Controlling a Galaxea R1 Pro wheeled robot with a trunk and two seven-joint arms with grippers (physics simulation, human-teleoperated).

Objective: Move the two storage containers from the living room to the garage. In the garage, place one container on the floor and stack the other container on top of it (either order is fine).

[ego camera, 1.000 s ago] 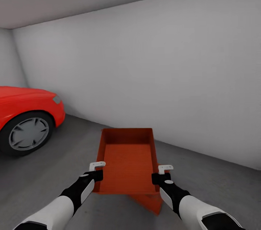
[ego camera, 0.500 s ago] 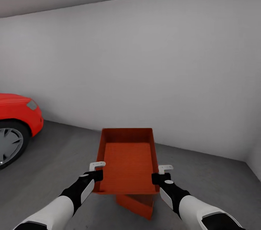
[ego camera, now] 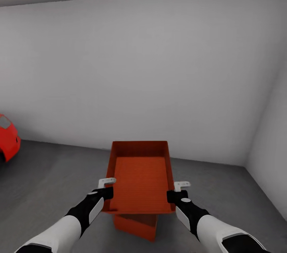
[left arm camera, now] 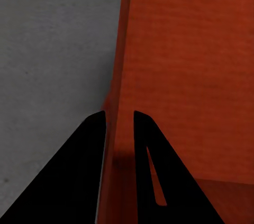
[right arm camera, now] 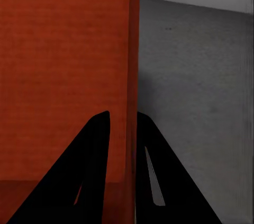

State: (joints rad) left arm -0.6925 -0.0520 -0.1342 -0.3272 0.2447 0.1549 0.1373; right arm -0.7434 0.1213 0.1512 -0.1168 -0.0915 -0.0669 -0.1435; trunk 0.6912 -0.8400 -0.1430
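In the garage, I hold one red-orange storage container (ego camera: 139, 175) level in front of me, above the dark grey floor (ego camera: 48, 181). My left gripper (ego camera: 106, 189) is shut on its left wall and my right gripper (ego camera: 175, 191) on its right wall. In the left wrist view the left gripper (left arm camera: 119, 123) pinches the thin wall of the container (left arm camera: 185, 65). The right gripper (right arm camera: 124, 123) clamps the opposite wall of the container (right arm camera: 63, 65) in the right wrist view. The other storage container (ego camera: 135, 224) rests on the floor directly beneath, mostly hidden by the held one.
A red car (ego camera: 8, 137) pokes in at the far left edge. A plain white-grey wall (ego camera: 139, 77) stands close ahead and meets a side wall (ego camera: 271, 153) in a corner at the right. Bare concrete lies to both sides of the containers.
The camera has swung to the right, so the car has slid almost out of the picture and the right corner has come in. The lower container now lies more squarely under the held one. Both grips are unchanged.
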